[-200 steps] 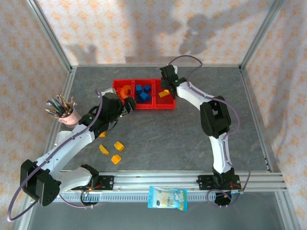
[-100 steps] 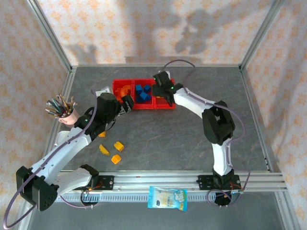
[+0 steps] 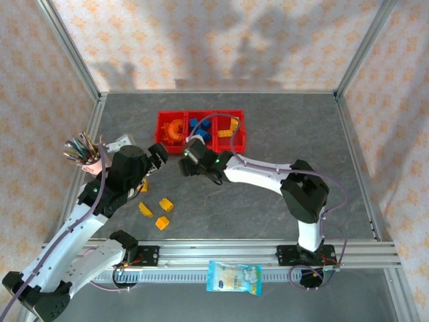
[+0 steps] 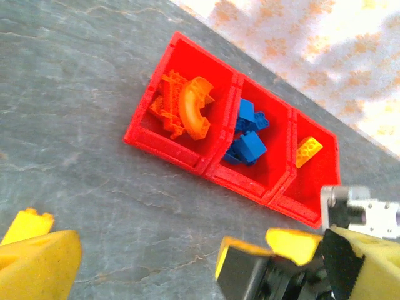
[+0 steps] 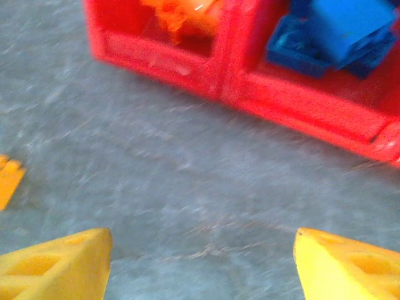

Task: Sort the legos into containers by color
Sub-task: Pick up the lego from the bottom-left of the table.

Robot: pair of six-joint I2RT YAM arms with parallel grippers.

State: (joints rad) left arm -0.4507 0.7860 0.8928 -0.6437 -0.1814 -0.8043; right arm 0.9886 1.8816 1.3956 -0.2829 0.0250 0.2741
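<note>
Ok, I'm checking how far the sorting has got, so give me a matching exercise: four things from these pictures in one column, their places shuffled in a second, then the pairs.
Things:
1. orange arch
2. blue bricks
3. loose yellow bricks
4. pen cup

Places:
A. middle bin
B. open table, outside any bin
C. left-end bin in the top view
D. by the table's left edge in the top view

Pairs: 1-C, 2-A, 3-B, 4-D

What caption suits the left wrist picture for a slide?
Three red bins on a grey table hold orange pieces, blue bricks and yellow bricks, each color apart.
</note>
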